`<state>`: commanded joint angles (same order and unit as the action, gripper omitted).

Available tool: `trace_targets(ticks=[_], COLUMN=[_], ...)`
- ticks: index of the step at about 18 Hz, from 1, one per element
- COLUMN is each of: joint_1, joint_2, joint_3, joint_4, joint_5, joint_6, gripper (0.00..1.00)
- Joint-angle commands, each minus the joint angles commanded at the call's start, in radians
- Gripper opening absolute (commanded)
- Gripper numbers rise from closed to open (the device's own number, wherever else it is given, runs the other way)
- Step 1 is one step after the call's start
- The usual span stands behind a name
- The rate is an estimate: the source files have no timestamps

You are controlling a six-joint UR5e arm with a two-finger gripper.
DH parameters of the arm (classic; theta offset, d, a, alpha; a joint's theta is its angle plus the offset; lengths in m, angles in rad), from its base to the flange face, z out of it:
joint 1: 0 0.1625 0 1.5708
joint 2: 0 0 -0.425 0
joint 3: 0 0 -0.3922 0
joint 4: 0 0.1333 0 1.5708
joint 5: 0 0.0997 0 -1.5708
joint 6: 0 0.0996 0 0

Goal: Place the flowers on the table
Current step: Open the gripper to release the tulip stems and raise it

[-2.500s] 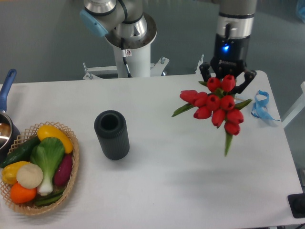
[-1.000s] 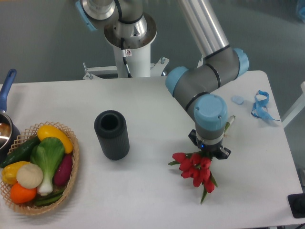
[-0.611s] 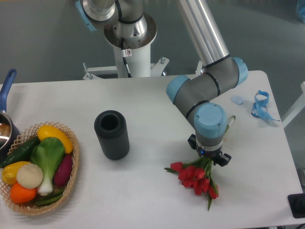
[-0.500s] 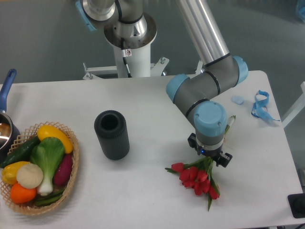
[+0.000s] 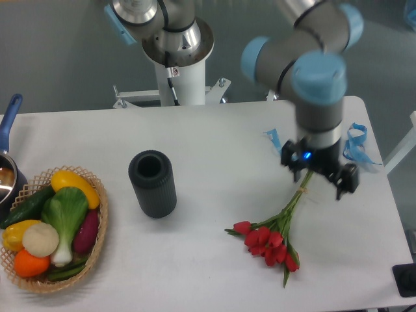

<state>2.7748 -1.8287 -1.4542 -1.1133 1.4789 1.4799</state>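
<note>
The flowers, a bunch of red tulips with green leaves, lie flat on the white table at the front right. Their long green stems run up and to the right. My gripper hangs above the stem ends, raised off the table. Its fingers are spread apart and hold nothing. The tips of the stems are partly hidden under the gripper.
A dark ribbed cylinder vase stands left of centre. A wicker basket of vegetables sits at the front left, with a pot handle behind it. A blue ribbon lies at the right edge. The robot base stands behind the table.
The gripper has let go of the flowers and risen up and to the right. The tulips now lie on the table where they were set down.
</note>
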Motion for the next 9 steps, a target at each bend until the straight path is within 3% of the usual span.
trace_targets(ticks=[3,9], joint_1=[0.101,0.219], joint_2=[0.061,0.098], joint_3=[0.002,-0.009], joint_4=[-0.149,-0.244], joint_5=[-0.009,-0.089], joint_6=[0.262,0.462], gripper=[1.0,1.0])
